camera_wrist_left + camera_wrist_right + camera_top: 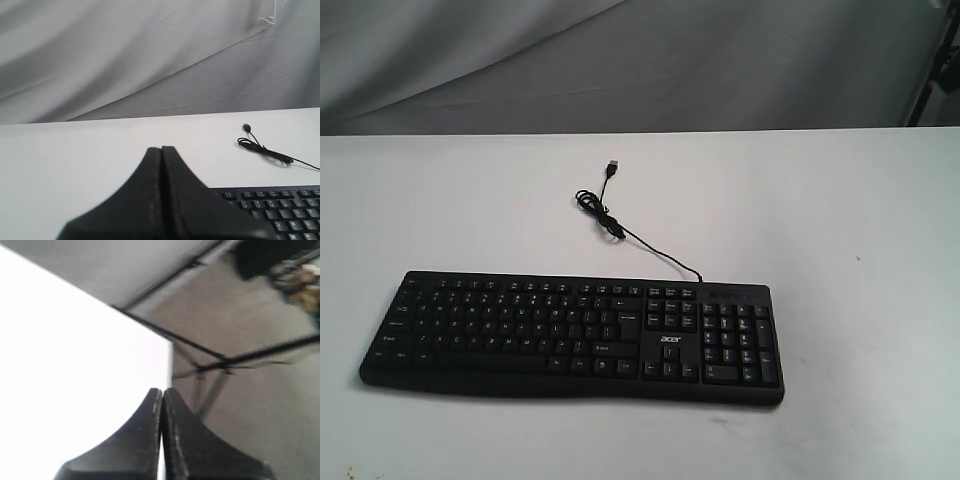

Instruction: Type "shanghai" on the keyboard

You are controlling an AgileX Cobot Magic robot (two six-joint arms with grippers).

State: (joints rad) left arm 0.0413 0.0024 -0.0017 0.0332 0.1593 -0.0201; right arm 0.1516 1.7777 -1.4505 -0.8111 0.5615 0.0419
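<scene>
The wide black keyboard (570,335) lies on the white table (860,220), toward its front, number pad on the right and a white "acer" logo above the arrow keys. Its thin black cable (620,228) curls toward the back and ends in a USB plug. Neither arm shows in the exterior view. In the left wrist view my left gripper (161,149) is shut with nothing between the fingers, and part of the keyboard (280,207) and its cable (262,149) lie beyond it. My right gripper (162,390) is shut and empty, pointing over a table corner.
A grey cloth backdrop (620,60) hangs behind the table. The right wrist view shows the white table's corner (167,347), with grey floor (280,405) and a dark metal frame (215,362) beyond it.
</scene>
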